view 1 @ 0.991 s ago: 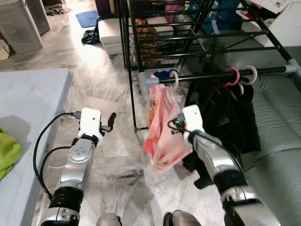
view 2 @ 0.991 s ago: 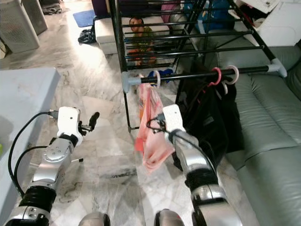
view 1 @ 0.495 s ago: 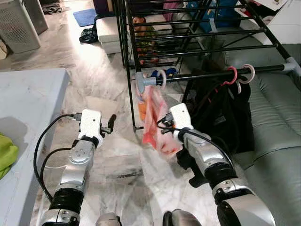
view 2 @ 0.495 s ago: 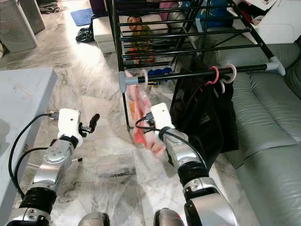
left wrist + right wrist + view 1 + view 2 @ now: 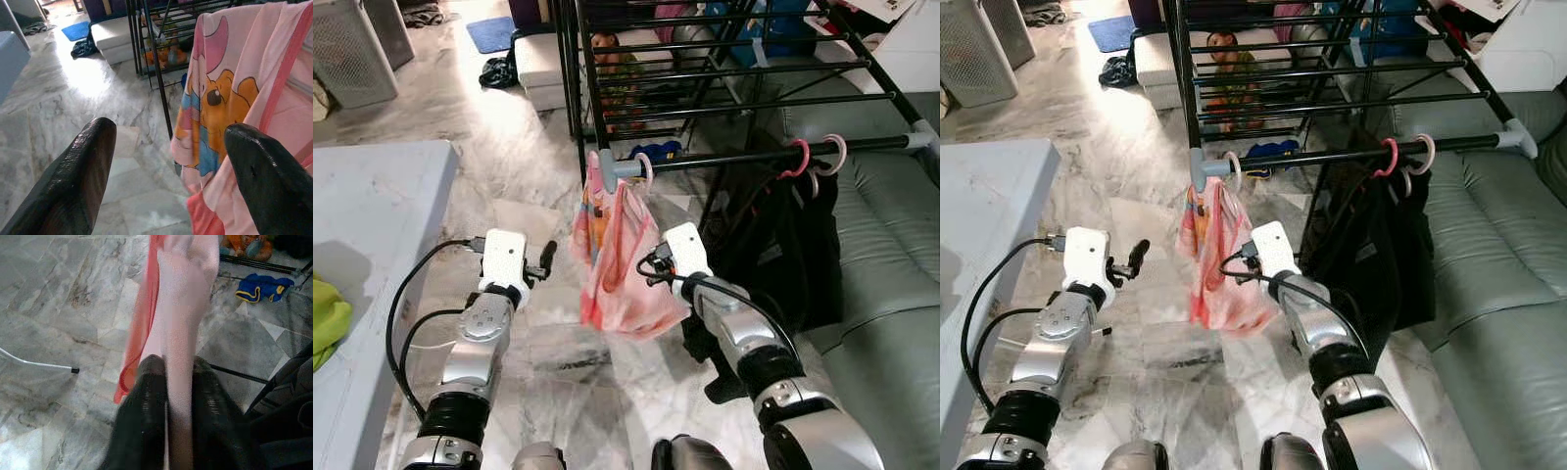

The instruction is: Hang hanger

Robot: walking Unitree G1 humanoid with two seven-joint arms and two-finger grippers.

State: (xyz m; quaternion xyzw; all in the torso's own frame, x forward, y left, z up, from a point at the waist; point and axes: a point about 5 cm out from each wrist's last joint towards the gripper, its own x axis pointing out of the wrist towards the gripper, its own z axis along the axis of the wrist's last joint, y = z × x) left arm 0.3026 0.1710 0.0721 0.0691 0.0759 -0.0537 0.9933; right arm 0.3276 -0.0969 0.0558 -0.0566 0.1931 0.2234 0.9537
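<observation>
The pink garment (image 5: 622, 264) hangs lengthwise downward from its hanger hook (image 5: 644, 168) at the left end of the black rail (image 5: 754, 157). The right gripper (image 5: 168, 382) pinches the cloth's right side between closed fingers. The left gripper (image 5: 171, 161) holds nothing, fingers spread wide.

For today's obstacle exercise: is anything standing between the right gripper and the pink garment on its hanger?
Nothing visible does. The right gripper is shut on the pink garment, whose hanger hooks over the rack rail.
</observation>
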